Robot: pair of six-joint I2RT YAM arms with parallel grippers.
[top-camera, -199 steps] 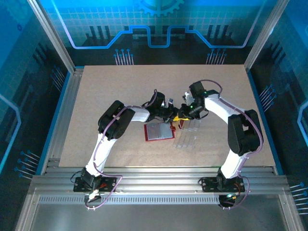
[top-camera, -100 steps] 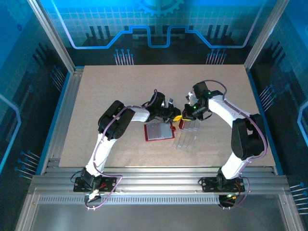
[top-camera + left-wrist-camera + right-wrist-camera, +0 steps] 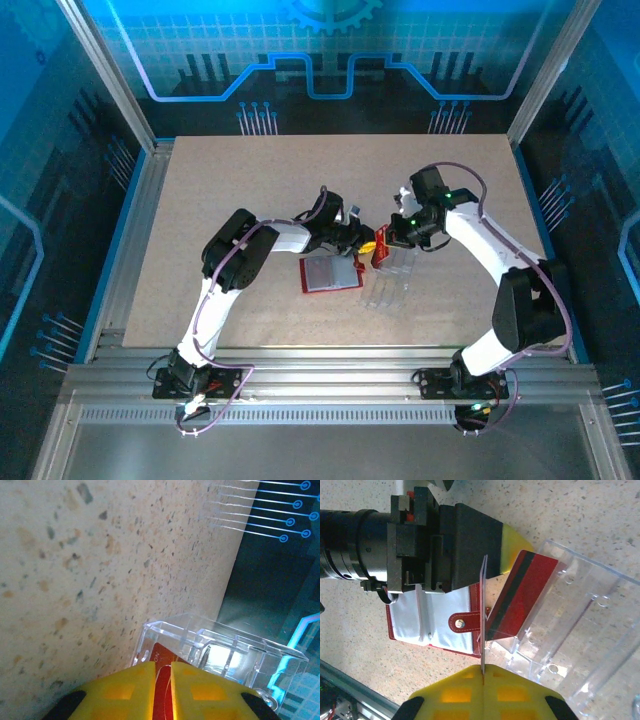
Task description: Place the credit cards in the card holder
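The card holder (image 3: pixel 330 274) is a red wallet lying open on the table, its glossy pockets (image 3: pixel 440 615) up and its clasp tab (image 3: pixel 465 622) pointing right. My left gripper (image 3: pixel 162 664) is part open around a red credit card (image 3: pixel 163 685) with a black stripe (image 3: pixel 520 597), tilted at the wallet's right edge against a clear stand. My right gripper (image 3: pixel 483 667) is shut on a second thin card (image 3: pixel 483 610), seen edge-on and upright just above the clasp tab. From above, both grippers (image 3: pixel 366 243) (image 3: pixel 392 240) meet over the red card (image 3: pixel 380 252).
A clear plastic slotted stand (image 3: pixel 580 615) (image 3: pixel 392 282) sits right of the wallet, touching the red card's lower end (image 3: pixel 210 650). Bare speckled tabletop (image 3: pixel 250 190) surrounds the group. Aluminium rails (image 3: pixel 330 365) run along the near edge.
My right gripper has closed on the thin card, and the right arm's elbow has swung out to the right. The left gripper and red card have stayed put.
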